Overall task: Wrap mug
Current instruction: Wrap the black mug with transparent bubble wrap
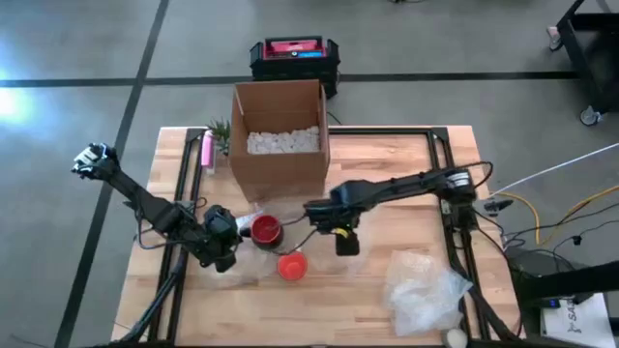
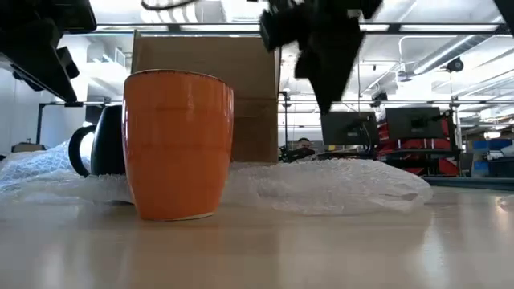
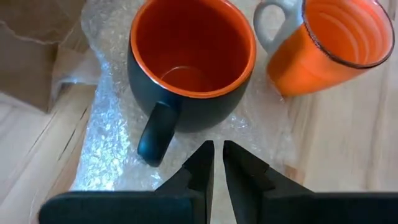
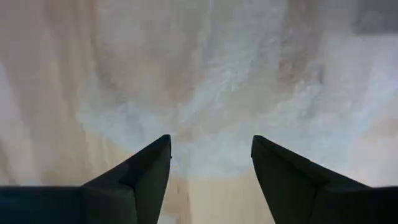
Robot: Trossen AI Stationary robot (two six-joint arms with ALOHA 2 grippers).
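Left gripper closed beside black mug; right gripper open above bubble wrap: pinch edge low.

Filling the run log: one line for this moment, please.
black mug on bubble wrap | orange mug beside | left hand shut, near handle | right hand open over wrap

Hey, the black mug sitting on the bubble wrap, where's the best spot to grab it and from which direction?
Probably by the rim, from above: the black mug stands upright and open-mouthed on the bubble wrap, so one finger fits inside the wall. Its handle points toward the left gripper, offering a second hold. Avoid the side beside the orange mug.
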